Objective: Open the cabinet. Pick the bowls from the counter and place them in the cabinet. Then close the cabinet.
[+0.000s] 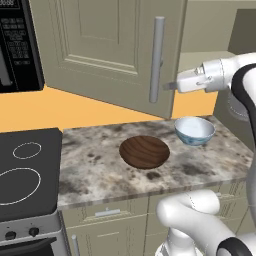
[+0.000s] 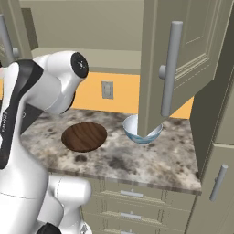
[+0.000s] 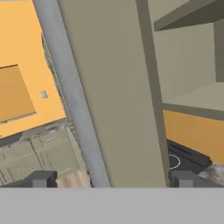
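The cabinet's door (image 1: 105, 45) stands swung partly open, with its long silver handle (image 1: 156, 60) near its free edge. My gripper (image 1: 169, 86) hovers open just right of that handle, holding nothing. In the hand view the handle (image 3: 70, 96) and the door edge (image 3: 118, 96) lie between my spread fingertips (image 3: 41, 178), and the cabinet's shelf (image 3: 192, 96) shows beyond. On the counter (image 1: 100, 170) sits the wide brown wooden bowl (image 1: 144, 151), with the white and light-blue bowl (image 1: 194, 130) to its right. From the right base view the door (image 2: 183, 50) partly hides the blue bowl (image 2: 137, 133).
A black stove top (image 1: 25, 170) adjoins the counter on the left, under a black microwave (image 1: 17, 45). Drawers (image 1: 107, 212) run below the counter. An outlet (image 2: 107, 90) is set in the orange wall. A tall cabinet side (image 2: 219, 173) bounds the counter on the right.
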